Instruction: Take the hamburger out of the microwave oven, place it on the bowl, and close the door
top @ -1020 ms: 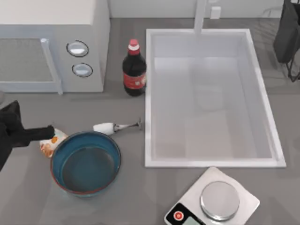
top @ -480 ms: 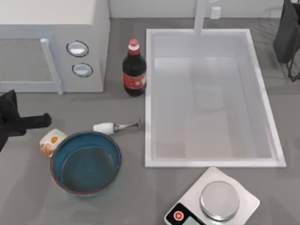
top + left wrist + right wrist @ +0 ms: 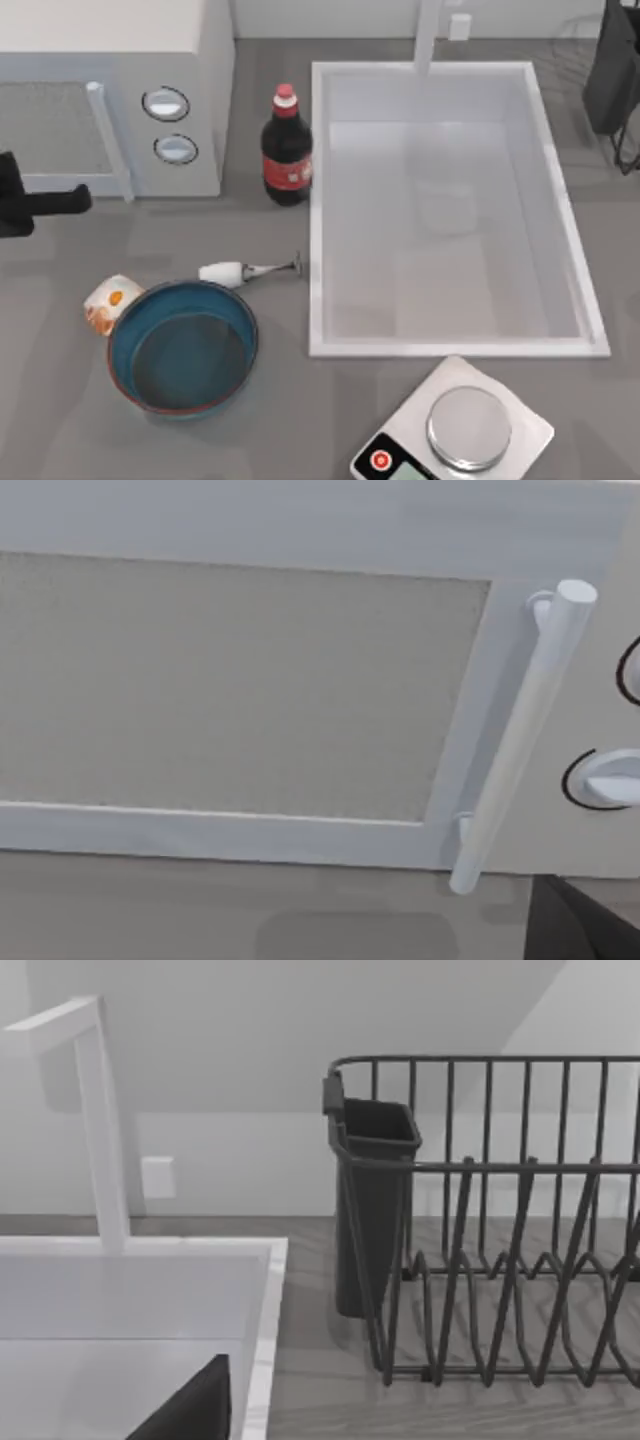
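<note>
The hamburger (image 3: 108,303) lies on the table against the left outside of the blue bowl (image 3: 250,345), not in it. The white microwave oven (image 3: 110,30) stands at the back left. Its door (image 3: 50,130) sits flush with the front, and the white bar handle (image 3: 110,140) stands beside the two knobs. My left gripper (image 3: 80,201) hovers at the table's left edge just in front of the door, open and holding nothing. Close ahead in the left wrist view are the door (image 3: 230,690), the handle (image 3: 520,730) and one dark fingertip (image 3: 585,925). My right arm (image 3: 612,70) is parked facing the back right.
A cola bottle (image 3: 287,150) stands right of the microwave. A small wine glass (image 3: 235,272) lies on its side behind the bowl. A large white sink (image 3: 318,210) fills the middle right, a scale (image 3: 455,430) sits at the front, and a dish rack (image 3: 500,1230) stands beside the sink.
My left gripper let go of the hamburger beside the bowl and moved back toward the microwave door. The hamburger stays on the table.
</note>
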Motion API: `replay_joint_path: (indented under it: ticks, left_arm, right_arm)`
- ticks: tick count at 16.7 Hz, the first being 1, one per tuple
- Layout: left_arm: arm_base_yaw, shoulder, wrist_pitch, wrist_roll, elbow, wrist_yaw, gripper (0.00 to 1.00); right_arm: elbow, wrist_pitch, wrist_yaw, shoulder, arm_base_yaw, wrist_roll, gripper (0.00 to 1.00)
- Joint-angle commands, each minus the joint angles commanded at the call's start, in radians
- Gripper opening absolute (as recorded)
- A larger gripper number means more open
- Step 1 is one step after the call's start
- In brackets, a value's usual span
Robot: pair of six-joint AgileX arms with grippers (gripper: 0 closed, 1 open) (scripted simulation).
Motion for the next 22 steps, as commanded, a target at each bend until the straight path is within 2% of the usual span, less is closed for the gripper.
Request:
replay_joint_path:
  ticks: [12,15,22]
  left_arm:
    - [0.461,-0.499,0.515,0.354,-0.658,-0.339,0.0]
    - [0.509,-0.551,0.568,0.39,-0.724,-0.374,0.0]
    - [0.507,-0.565,0.527,0.392,-0.696,-0.372,0.0]
  right_arm:
    - [0.0,0.0,0.0,0.0,0.0,0.0,1.0]
    - [0.0,0.0,0.0,0.0,0.0,0.0,1.0]
    - [0.0,0.0,0.0,0.0,0.0,0.0,1.0]
